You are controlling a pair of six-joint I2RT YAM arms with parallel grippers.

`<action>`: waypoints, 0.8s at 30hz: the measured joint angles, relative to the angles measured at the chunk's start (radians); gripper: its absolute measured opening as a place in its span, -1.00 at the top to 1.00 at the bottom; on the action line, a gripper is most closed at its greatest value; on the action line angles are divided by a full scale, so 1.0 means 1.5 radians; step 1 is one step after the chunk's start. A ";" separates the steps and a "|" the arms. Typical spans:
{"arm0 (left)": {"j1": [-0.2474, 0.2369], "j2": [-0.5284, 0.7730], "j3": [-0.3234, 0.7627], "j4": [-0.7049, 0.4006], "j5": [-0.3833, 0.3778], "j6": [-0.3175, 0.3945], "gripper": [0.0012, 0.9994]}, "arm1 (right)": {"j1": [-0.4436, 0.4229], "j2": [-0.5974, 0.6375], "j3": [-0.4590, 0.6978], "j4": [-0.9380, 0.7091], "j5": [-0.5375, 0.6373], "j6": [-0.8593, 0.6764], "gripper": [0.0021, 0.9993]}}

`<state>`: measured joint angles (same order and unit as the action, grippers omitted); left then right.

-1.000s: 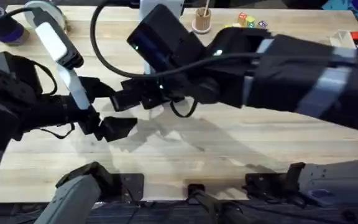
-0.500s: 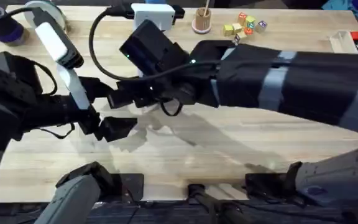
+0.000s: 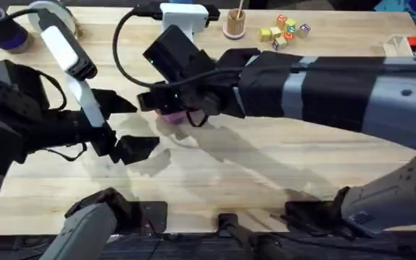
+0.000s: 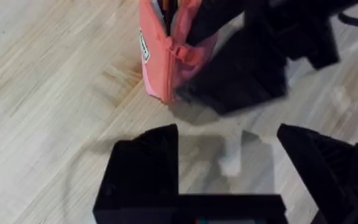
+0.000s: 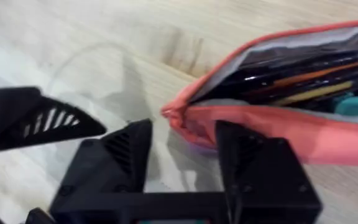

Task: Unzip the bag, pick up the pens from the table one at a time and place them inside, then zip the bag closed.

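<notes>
Nearest the camera, the left gripper (image 3: 125, 124) is hovering low over the table (image 3: 266, 180) with its two black fingers spread wide apart and nothing between them; in the left wrist view those fingers (image 4: 143, 163) are framing bare wood, with the bag (image 4: 169, 46) lying a little way beyond them. Farther out, the right arm is reaching across the middle, and the right gripper (image 3: 166, 108) is sitting over the near end of the bag (image 3: 173, 115), of which a small pink patch is peeking out from under it in the overhead view. In the right wrist view the right gripper (image 5: 184, 146) is holding its fingers apart just beside the pouch's corner, seemingly gripping nothing, though the contact there is hard to judge. The bag (image 5: 278, 99) is lying on the table with its zip open, and several pens (image 5: 303, 74) are lying inside against the dark lining.
</notes>
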<state>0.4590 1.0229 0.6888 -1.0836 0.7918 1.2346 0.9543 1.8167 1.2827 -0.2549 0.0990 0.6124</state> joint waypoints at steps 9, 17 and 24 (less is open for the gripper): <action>0.000 0.000 0.000 0.000 0.000 0.000 -0.99 | -0.009 0.009 0.000 0.002 0.011 0.008 0.42; 0.000 0.000 0.000 0.000 0.000 0.000 -0.99 | -0.009 0.009 0.000 0.005 0.011 0.008 0.94; 0.000 0.000 0.000 0.000 0.000 0.000 -0.99 | -0.009 0.007 0.000 -0.004 0.011 -0.009 0.94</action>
<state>0.4587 1.0229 0.6890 -1.0832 0.7918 1.2349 0.9401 1.8267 1.2823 -0.2611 0.1162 0.5986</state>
